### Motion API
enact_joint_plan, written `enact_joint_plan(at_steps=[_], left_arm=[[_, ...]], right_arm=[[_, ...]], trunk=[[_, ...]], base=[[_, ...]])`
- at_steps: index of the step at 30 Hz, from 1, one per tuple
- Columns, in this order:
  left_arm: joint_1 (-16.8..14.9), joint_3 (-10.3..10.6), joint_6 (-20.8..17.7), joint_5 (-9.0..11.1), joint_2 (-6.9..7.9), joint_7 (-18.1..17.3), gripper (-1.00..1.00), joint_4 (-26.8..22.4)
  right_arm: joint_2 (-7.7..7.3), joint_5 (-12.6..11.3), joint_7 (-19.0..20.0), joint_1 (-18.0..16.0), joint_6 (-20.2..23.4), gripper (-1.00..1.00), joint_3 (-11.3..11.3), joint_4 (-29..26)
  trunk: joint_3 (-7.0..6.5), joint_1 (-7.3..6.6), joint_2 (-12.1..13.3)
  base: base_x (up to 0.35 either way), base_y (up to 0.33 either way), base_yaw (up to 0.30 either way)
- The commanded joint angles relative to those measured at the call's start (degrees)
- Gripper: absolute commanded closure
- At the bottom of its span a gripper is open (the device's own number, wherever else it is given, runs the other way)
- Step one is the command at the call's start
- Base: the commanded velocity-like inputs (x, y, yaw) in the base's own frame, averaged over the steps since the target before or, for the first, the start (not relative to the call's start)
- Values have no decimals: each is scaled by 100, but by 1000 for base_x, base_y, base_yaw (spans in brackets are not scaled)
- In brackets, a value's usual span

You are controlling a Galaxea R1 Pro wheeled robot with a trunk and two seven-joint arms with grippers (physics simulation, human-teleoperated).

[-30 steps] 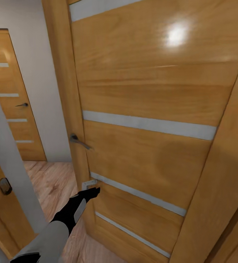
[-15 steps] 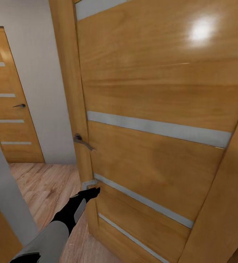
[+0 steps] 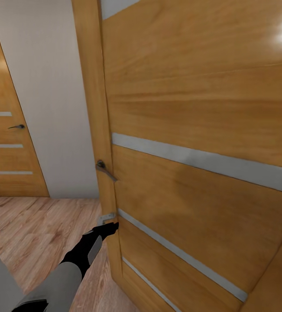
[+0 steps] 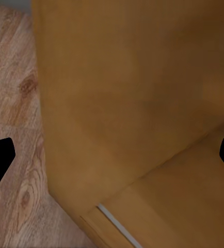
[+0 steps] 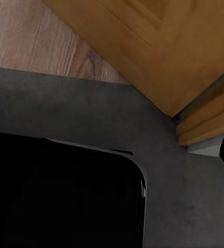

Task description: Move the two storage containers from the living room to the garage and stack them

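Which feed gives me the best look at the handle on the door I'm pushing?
Head view: the lever handle sits at the near door edge, above the left gripper. The left wrist view has just the door's plain wood face and floor planks; the right wrist view has a door bottom corner over grey floor.

Light wood plank floor (image 3: 41, 234) is being met by dark grey concrete floor (image 5: 117, 129) at the doorway.

The head view faces the wooden door (image 3: 192, 130) closely, the left wrist view closer on its edge.
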State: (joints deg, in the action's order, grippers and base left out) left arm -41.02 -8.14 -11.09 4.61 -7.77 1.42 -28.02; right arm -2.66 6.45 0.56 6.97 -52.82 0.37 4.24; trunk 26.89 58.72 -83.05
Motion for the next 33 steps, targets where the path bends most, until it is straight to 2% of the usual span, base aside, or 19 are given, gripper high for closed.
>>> enact_joint_plan(at_steps=[1, 7, 12, 15, 33], left_arm=[[-3, -20, -34, 52, -6, 7, -100, -20], [-3, -21, -34, 49, -6, 7, -100, -20], [-3, -21, -34, 49, 2, 7, -100, -20], [-3, -21, -34, 48, -1, 7, -100, -20], [-3, -17, -34, 48, 3, 7, -100, -19]], right_arm=[[6, 11, 6, -3, -44, -100, -1, 6], [61, -9, 13, 81, -104, -100, -2, 14], [146, -12, 20, 393, -375, -100, -2, 15], [173, -12, 20, 458, -424, -100, 4, 15], [187, -16, 22, 489, -429, -100, 3, 15]], trunk=[[4, 1, -3], [4, 1, -3], [4, 1, -3], [4, 1, -3], [4, 1, -3]], base=[[39, 0, 0], [13, 0, 0], [2, 0, 0], [0, 0, 0], [0, 0, -22]])
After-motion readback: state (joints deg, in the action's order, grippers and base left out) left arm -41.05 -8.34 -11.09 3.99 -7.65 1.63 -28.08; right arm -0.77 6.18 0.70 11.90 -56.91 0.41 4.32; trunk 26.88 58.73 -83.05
